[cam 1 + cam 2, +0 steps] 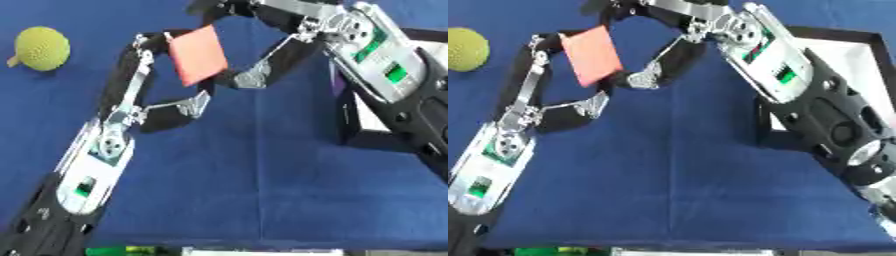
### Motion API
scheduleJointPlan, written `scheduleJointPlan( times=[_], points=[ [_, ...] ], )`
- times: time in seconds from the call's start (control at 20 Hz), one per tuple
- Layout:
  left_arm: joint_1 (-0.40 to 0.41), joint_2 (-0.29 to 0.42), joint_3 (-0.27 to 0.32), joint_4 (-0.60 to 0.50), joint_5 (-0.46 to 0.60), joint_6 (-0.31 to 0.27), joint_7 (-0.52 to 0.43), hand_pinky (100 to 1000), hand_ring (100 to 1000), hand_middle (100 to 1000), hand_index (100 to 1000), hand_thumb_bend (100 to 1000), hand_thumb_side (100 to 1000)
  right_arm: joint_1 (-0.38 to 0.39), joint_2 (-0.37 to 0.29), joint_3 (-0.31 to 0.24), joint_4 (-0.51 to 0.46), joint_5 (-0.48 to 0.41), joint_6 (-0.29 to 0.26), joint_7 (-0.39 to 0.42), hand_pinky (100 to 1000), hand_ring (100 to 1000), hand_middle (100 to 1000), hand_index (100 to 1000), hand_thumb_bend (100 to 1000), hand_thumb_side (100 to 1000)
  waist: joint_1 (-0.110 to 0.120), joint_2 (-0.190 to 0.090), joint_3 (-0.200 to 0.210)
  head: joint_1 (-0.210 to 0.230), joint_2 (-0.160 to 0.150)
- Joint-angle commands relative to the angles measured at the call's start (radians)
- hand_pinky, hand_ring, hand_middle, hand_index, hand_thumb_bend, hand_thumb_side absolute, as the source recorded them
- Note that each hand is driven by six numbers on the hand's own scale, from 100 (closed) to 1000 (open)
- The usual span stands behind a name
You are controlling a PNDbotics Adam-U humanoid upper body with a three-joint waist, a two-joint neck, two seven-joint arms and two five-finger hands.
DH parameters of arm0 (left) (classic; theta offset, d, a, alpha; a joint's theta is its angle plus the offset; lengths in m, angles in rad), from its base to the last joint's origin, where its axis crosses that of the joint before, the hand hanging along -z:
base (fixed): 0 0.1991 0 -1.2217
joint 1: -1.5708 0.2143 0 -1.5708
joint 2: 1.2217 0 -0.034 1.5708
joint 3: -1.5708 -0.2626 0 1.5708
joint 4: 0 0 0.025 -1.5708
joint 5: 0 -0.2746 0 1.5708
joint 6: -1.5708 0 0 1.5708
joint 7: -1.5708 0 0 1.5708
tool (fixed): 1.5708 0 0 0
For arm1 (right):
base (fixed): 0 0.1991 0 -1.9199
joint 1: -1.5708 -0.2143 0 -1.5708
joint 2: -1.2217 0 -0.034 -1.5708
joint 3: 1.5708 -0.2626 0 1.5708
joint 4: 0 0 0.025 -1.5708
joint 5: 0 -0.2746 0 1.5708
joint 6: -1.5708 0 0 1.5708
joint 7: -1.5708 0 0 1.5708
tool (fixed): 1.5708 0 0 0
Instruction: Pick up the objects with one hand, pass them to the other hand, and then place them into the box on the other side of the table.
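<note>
Meeting hands (both pinching), red card between

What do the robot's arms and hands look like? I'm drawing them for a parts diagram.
Both arms are mostly black, with silver metal at the joints. The left hand has slim black fingers on silver linkages and a pale grey palm plate with a small green patch. The right hand is built alike, its wider silver-grey plate showing two green patches; behind it the forearm is black with round joint covers. No loose cables show.
</note>
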Motion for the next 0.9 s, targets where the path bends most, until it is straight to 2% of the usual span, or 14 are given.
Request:
scheduleJointPlan(
  times=[0.05, 0.6, 0.9],
  points=[
    [-0.044, -0.027, -0.016, -0.061, 0.013, -0.007, -0.002, 766, 470, 317, 555, 100, 248, -0.006, 0.009, 0.028, -0.006, 0.015, -0.009, 0.014, 929, 1000, 804, 889, 361, 100, 0.002, -0.016, 0.0, 0.002, -0.011],
    [-0.044, -0.027, -0.022, -0.067, 0.044, -0.009, -0.006, 765, 464, 312, 554, 100, 256, -0.001, 0.012, 0.031, 0.006, 0.049, -0.034, 0.008, 923, 1000, 805, 885, 369, 100, 0.0, -0.014, -0.001, 0.003, -0.014],
    [-0.044, -0.028, -0.026, -0.071, 0.07, -0.007, -0.02, 767, 462, 310, 554, 100, 261, -0.002, 0.015, 0.033, 0.009, 0.035, -0.031, -0.002, 925, 1000, 799, 881, 318, 100, 0.0, -0.013, 0.001, 0.0, -0.015]
  ],
)
